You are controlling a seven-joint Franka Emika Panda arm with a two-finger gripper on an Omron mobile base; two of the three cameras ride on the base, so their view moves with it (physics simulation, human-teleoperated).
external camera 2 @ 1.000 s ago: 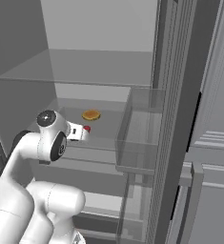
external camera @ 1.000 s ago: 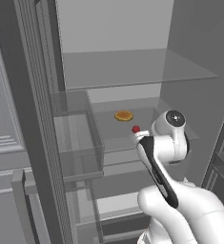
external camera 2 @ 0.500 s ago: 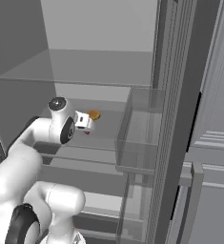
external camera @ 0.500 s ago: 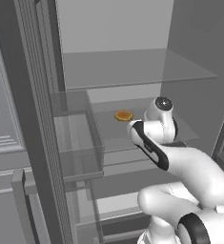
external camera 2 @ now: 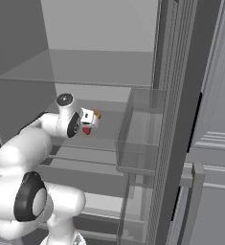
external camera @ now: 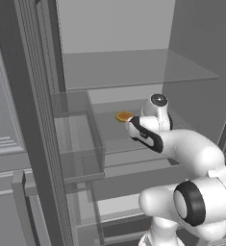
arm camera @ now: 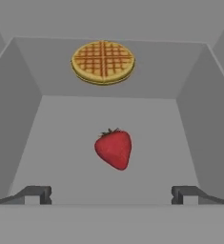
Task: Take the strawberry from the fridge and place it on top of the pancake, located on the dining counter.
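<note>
1. The strawberry (arm camera: 114,149) lies on the fridge (external camera: 32,120) shelf (arm camera: 108,143) straight ahead of me, centred between my two fingertips (arm camera: 35,194) and a little beyond them, with its green cap away from me and its point toward me.
2. My jaws are spread as wide as they go, one tip off to each side of the berry, and they hold nothing; there is clear shelf between each tip and the fruit.
3. From the right base camera the strawberry (external camera 2: 86,130) shows as a small red spot just below the front of my hand (external camera 2: 87,117), near it but not touching.
4. Farther ahead of my jaws, past the berry and slightly to the left in my hand camera, a round orange-tan waffle (arm camera: 103,62) with a grid pattern lies flat near the back wall of the compartment, well apart from the strawberry.
5. The same waffle (external camera: 124,116) shows in the left base camera just beside my wrist, and as an orange sliver (external camera 2: 97,115) at the edge of my hand in the right base camera.
6. I am reaching in at the middle shelf level, with a glass shelf (external camera: 133,67) above me.
7. A clear door bin (external camera: 78,139) hangs on the open door to my left, and another clear bin (external camera 2: 140,134) on the door to my right.
</note>
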